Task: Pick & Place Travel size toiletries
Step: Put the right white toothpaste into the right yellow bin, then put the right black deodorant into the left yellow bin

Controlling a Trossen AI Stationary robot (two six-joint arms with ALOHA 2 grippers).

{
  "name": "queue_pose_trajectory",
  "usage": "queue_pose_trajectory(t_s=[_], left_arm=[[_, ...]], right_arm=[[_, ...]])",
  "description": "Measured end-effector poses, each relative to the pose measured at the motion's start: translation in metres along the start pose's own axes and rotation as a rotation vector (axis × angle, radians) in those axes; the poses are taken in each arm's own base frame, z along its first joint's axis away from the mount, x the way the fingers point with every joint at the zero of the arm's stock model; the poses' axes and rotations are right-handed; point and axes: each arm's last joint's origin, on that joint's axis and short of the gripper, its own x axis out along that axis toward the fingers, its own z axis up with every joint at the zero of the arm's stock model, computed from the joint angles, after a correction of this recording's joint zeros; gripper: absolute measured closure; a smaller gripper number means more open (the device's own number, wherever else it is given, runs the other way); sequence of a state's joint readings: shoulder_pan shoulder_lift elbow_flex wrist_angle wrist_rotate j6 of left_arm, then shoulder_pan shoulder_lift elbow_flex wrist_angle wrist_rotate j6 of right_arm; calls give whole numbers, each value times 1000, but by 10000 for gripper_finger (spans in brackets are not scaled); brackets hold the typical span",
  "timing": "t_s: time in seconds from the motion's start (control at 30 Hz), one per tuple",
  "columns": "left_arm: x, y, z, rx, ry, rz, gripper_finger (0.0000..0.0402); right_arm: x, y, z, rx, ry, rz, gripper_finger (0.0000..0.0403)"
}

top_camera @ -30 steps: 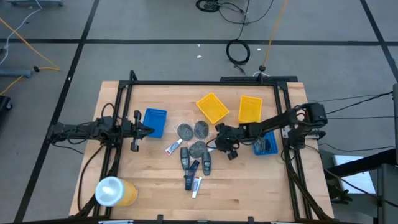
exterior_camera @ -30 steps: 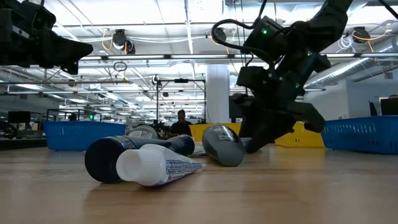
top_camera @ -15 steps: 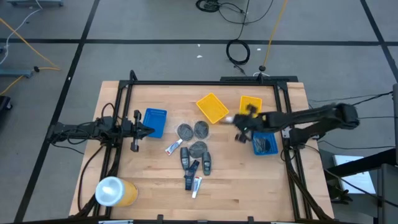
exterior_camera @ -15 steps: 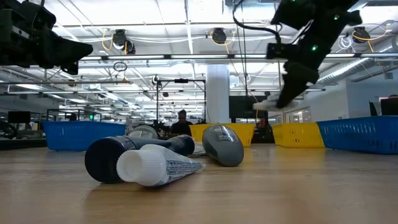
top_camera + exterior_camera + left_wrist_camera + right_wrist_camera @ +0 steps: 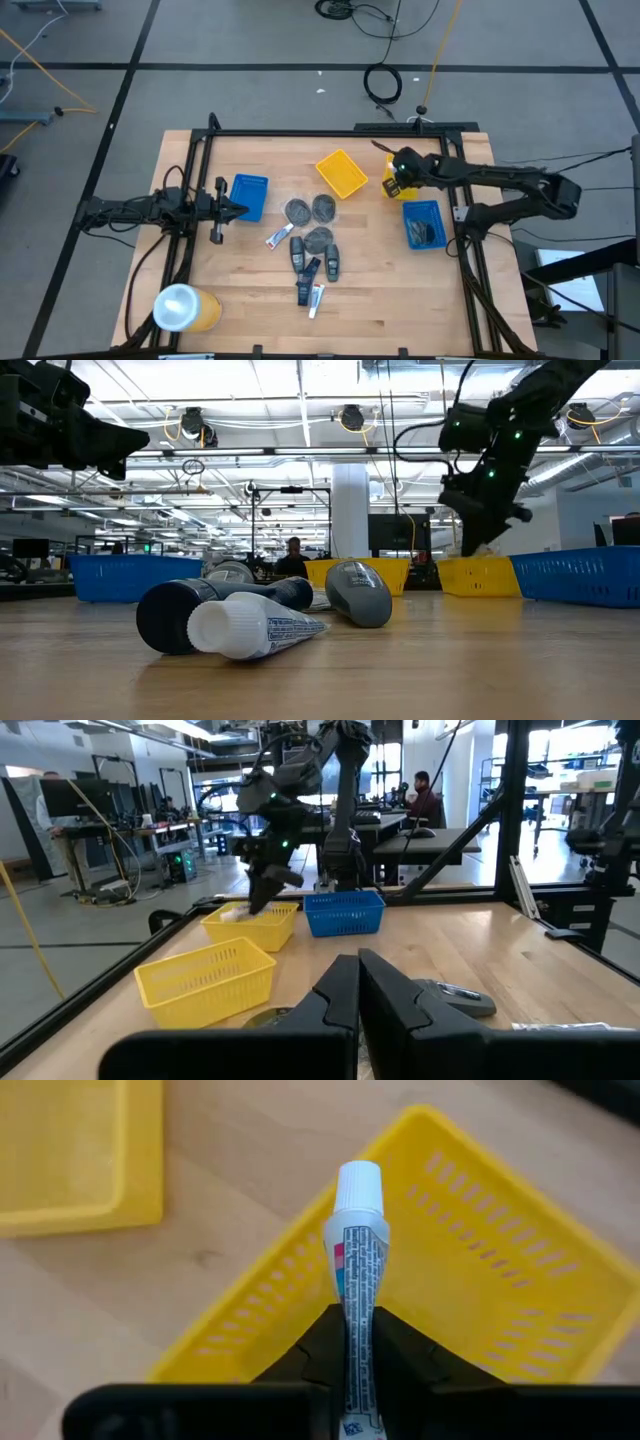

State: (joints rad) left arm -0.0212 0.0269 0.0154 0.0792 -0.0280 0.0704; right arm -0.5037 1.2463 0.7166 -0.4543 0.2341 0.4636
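While the left end effector [image 5: 358, 982] waits closed beside the blue tray [image 5: 249, 194], the right end effector [image 5: 358, 1342] grips a white tube [image 5: 355, 1250] over a yellow tray [image 5: 500, 1280].

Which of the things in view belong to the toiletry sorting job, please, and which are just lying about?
Job:
- tube in right pincer
- yellow tray beneath it
- tubes, bottles and discs mid-table
- blue tray

Lying about:
- orange cup
- floor cables

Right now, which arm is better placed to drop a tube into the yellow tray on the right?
The right. Its gripper already holds a tube over that yellow tray, while the left gripper waits far off beside the blue tray.
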Motion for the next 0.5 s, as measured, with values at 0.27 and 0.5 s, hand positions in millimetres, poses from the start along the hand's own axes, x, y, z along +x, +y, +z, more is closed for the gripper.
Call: queue_pose_trajectory(t_s=[0.27,0.5], left_arm=[[0,0,0,0,0,0,392],[0,0,0,0,0,0,392]], right_arm=[[24,-2,-1,53,54,-63,366],[27,-3,-2,34,58,-106,322]])
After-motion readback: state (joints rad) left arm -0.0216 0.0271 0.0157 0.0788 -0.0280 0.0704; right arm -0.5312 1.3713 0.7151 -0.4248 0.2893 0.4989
